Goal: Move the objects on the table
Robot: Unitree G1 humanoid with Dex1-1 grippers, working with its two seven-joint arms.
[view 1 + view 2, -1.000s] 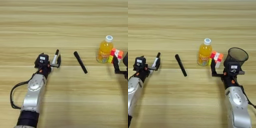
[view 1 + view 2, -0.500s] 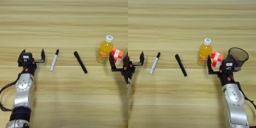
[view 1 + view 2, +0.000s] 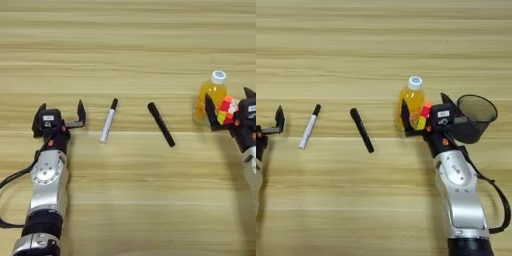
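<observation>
R gripper fingers open over puzzle cube, cube mostly hidden; L gripper fingers spread, empty.

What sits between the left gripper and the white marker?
Nothing visible. The left gripper, fingers open, sits left of the white marker, with only bare table between them.

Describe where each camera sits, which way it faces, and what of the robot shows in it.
Left eye view: on the head, looking down at the table; the whole left arm with its open left hand shows, the right hand only at the edge.
Right eye view: same head, same downward look; the right arm shows whole, its hand open over the puzzle cube, beside the cup.
Shared: white marker, black marker, juice bottle.
</observation>
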